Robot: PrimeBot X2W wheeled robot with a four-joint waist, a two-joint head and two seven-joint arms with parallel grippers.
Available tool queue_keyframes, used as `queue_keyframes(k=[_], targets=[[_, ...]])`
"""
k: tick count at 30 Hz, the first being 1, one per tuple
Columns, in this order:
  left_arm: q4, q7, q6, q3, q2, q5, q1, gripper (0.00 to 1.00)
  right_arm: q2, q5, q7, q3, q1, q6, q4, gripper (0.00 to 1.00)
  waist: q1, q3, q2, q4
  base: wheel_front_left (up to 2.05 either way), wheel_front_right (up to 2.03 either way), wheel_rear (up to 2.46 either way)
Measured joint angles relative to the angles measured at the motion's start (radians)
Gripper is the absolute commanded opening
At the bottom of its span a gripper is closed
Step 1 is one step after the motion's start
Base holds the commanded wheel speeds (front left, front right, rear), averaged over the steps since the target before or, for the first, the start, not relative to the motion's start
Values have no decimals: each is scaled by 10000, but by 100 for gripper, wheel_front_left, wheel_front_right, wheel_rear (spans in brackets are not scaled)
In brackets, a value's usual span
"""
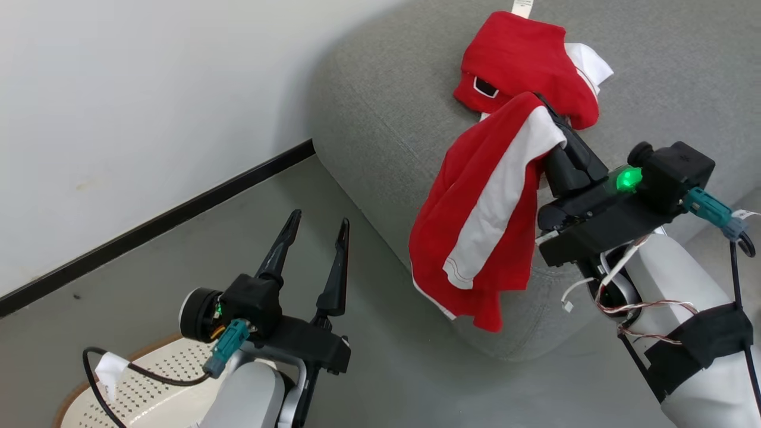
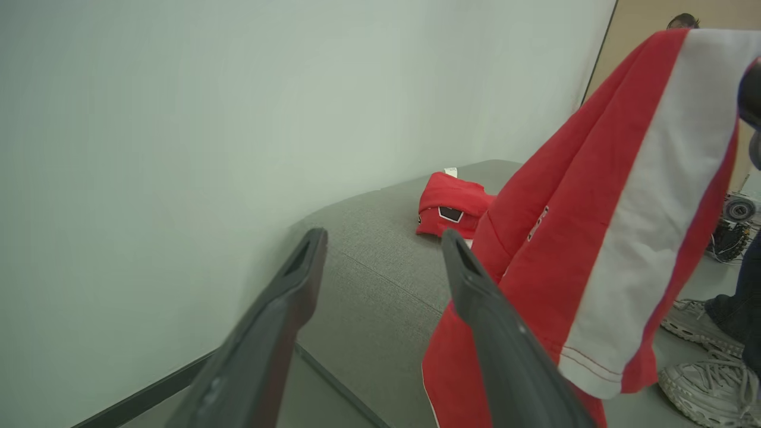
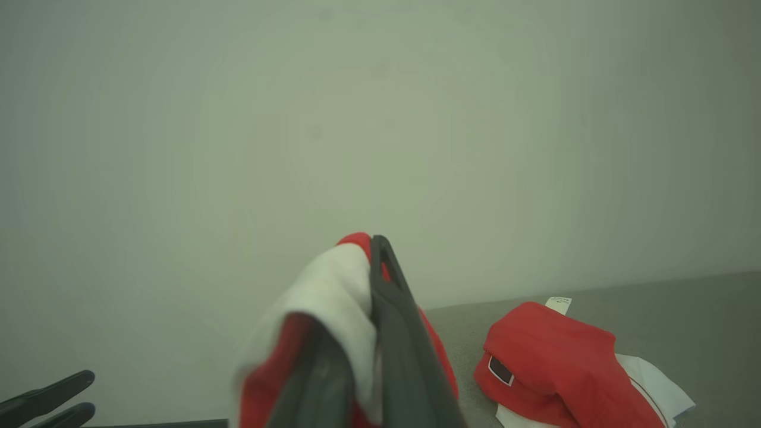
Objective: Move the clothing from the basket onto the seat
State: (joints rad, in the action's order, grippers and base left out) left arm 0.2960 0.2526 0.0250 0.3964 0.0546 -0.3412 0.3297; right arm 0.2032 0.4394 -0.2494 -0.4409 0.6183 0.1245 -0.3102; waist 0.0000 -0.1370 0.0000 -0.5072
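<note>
At the lower left of the head view, a cream-white perforated plastic basket with a brown rim sits on the grey floor, partly hidden behind the left arm. Just above it hovers the left gripper, its two long dark fingers spread wide apart and pointing toward the pale wall and the black skirting strip at its foot. To the right rises the large grey fabric seat cushion with its rounded corner. In front of that corner hangs a bright red soft garment with a broad white stripe. It is draped over the right gripper, whose fingers are pressed together and pinch the cloth near its upper edge. The garment's lower hem dangles clear of the floor; whether the cloth brushes the cushion's side I cannot tell. Just beyond that gripper's tips a second bright red garment with a white panel and a small dark patch lies crumpled on top of the seat, with a white label at its far side. At the far right of the left wrist view, a person's grey laced sneakers stand on the floor.
</note>
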Motion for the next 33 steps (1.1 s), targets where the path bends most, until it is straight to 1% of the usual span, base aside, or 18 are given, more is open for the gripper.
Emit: queue_keyframes(k=[6, 10, 17, 20, 28, 30, 33], targets=[[295, 0, -207, 447, -31, 201, 526, 100, 334, 0, 0, 616, -623, -2, 270, 0, 0, -223, 0, -384, 0, 0, 0], [520, 0, -347, 642, -25, 201, 734, 100, 357, 0, 0, 915, -827, -19, 487, 0, 0, -409, 0, -497, 0, 0, 0], [765, 0, -349, 878, -19, 188, 850, 100, 546, -2, 0, 1473, -859, -27, 596, 0, 0, -718, 0, -575, 0, 0, 0], [813, 0, -345, 949, -27, 182, 904, 100, 608, -2, 0, 1689, -578, -27, 537, 0, 0, -849, 1, -575, 0, 0, 0], [842, 0, -236, 853, -21, 173, 916, 100, 1003, 13, -2, 2190, 767, -12, 274, 0, 0, -1223, 0, -527, 0, 0, 0], [857, 0, -219, 924, -8, 173, 917, 100, 1200, 17, -2, 2355, 1040, -10, 171, 0, 1, -1345, 1, -490, 0, 0, 0], [878, 0, -155, 1022, -12, 173, 936, 100, 1672, 33, -2, 2675, 1378, -10, -146, 0, 1, -1512, 0, -366, 0, 0, 0]])
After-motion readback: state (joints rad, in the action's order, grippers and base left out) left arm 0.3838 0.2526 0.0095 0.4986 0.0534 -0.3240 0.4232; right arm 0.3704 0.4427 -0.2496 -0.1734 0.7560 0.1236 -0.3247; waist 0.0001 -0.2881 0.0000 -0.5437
